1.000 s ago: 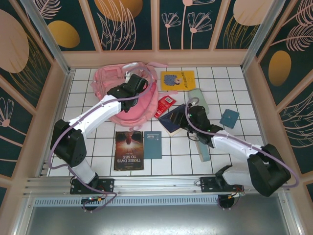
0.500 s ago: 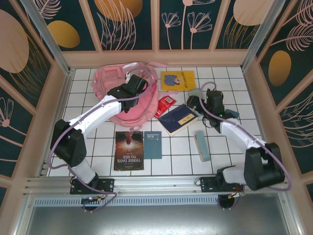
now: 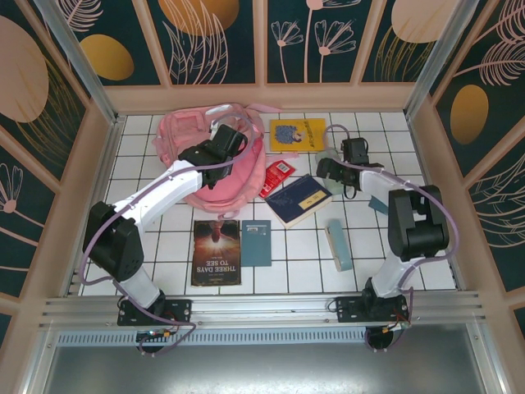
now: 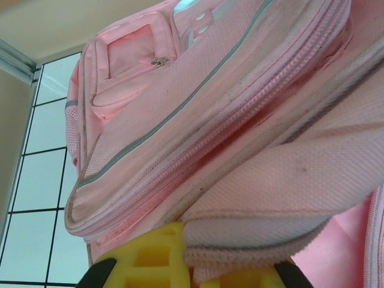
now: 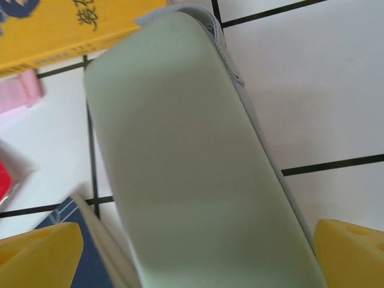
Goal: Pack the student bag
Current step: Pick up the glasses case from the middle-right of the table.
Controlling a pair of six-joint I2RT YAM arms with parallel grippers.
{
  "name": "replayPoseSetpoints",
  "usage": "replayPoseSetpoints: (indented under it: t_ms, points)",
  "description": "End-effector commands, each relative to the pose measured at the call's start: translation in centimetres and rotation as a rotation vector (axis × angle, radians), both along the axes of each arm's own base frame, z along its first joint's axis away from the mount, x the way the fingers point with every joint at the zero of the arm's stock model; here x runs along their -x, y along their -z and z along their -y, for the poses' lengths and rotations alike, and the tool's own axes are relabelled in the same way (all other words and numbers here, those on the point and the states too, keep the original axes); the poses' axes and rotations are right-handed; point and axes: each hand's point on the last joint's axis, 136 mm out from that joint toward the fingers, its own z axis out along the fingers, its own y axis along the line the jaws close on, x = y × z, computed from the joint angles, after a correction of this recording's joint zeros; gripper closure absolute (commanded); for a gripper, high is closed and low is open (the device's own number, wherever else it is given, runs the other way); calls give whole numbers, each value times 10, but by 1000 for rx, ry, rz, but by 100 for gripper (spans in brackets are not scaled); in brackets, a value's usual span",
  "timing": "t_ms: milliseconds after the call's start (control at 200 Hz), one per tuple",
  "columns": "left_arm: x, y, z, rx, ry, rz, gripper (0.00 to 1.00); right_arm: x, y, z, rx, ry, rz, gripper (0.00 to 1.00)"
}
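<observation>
The student bag (image 3: pixel 184 135), a big soft pink backpack, lies at the back left of the tiled table. My left gripper (image 3: pixel 220 153) rests on its right side. Seen from the left wrist, my left gripper (image 4: pixel 187 264) is shut on a folded pink edge of the bag (image 4: pixel 240 90), which sits pinched between the yellow fingers (image 4: pixel 144 258). My right gripper (image 3: pixel 334 167) hangs over a pale green case (image 3: pixel 326 158). In the right wrist view that gripper (image 5: pixel 195 261) stands open, one yellow finger (image 5: pixel 36 258) on each side of the case (image 5: pixel 180 150).
A navy book (image 3: pixel 299 199) lies flat beside the green case, a red packet (image 3: pixel 279 176) to its left. A yellow book (image 3: pixel 298 134) lies at the back. Nearer me are a dark "Three Days to See" book (image 3: pixel 216 251), a small teal book (image 3: pixel 256 242) and a pale teal box (image 3: pixel 340 244).
My right gripper has left the navy book lying flat, swung back and to the right over the green case, and opened wide. The left arm has stayed on the bag.
</observation>
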Motion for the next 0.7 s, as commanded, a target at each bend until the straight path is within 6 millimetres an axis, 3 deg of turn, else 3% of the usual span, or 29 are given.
replayPoseSetpoints:
  t_ms: [0, 210, 410, 696]
  points:
    - [-6, -34, 9, 99, 5, 108, 100, -5, 12, 14, 93, 8, -50, 1]
    - [-5, -36, 10, 105, 8, 111, 100, 5, 46, 9, 149, -15, -149, 1]
    - [-6, -35, 10, 107, 10, 107, 100, 15, 45, 4, 243, -16, -144, 3]
    - [-5, -33, 10, 105, 12, 103, 100, 23, 48, -3, 231, -35, -148, 1]
